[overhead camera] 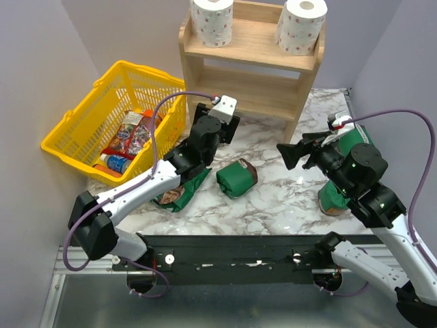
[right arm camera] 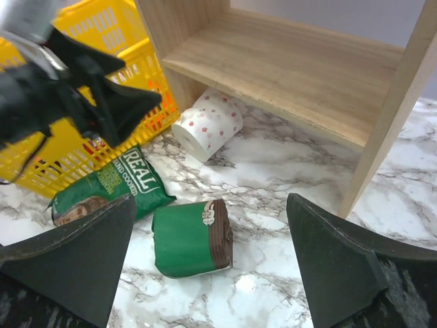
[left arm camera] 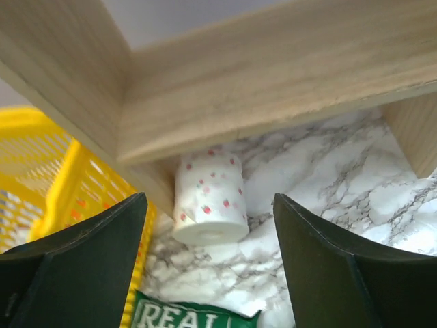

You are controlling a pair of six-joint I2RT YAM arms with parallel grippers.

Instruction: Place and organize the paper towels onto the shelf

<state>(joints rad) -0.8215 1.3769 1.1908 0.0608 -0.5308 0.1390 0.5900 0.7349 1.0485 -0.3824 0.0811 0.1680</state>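
Green bag [right arm camera: 109,188] on worktop [right arm camera: 287,171]: "REAL", smaller line perhaps "COOKED"; left pincer [left arm camera: 208,198] jaws apart before lying paper towel roll [left arm camera: 208,205]; right pincer [right arm camera: 212,201] apart, empty.

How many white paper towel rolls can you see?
3 white dotted paper rolls: left roll and right roll stand atop the light wooden shelf; third roll lies on the marble table beneath its lower tier.
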